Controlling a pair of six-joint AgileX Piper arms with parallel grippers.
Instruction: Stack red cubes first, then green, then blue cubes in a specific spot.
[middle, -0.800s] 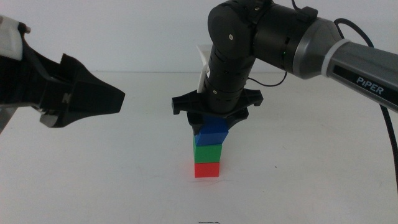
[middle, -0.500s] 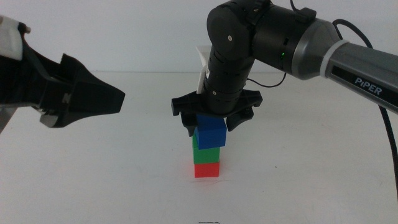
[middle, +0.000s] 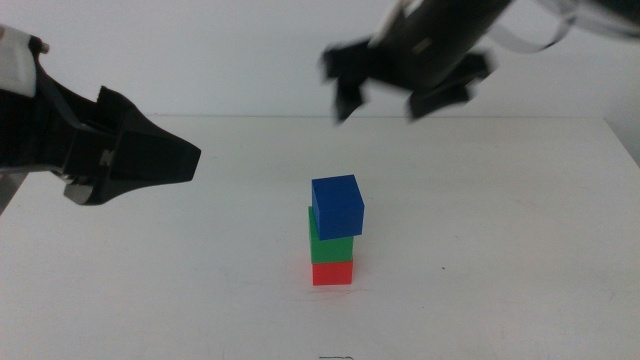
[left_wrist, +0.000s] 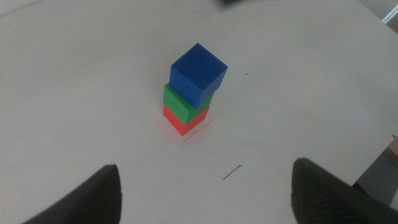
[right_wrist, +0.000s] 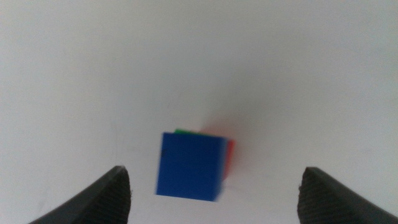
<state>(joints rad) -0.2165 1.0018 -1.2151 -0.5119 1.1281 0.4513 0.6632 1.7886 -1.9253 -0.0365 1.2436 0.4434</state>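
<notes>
A stack of three cubes stands on the white table (middle: 500, 250): the red cube (middle: 332, 273) at the bottom, the green cube (middle: 330, 247) on it, the blue cube (middle: 338, 206) on top, turned and shifted a little off the green one. The stack also shows in the left wrist view (left_wrist: 194, 87) and from above in the right wrist view (right_wrist: 189, 165). My right gripper (middle: 385, 95) is open and empty, high above and behind the stack. My left gripper (middle: 185, 160) is open and empty, held at the left, well clear of the stack.
A thin dark mark (left_wrist: 233, 172) lies on the tabletop near the stack. The table's edge (left_wrist: 379, 155) shows at one side in the left wrist view.
My right gripper opened, let go of the blue cube on the green one, and rose up and back away from the stack. The left arm has not moved.
</notes>
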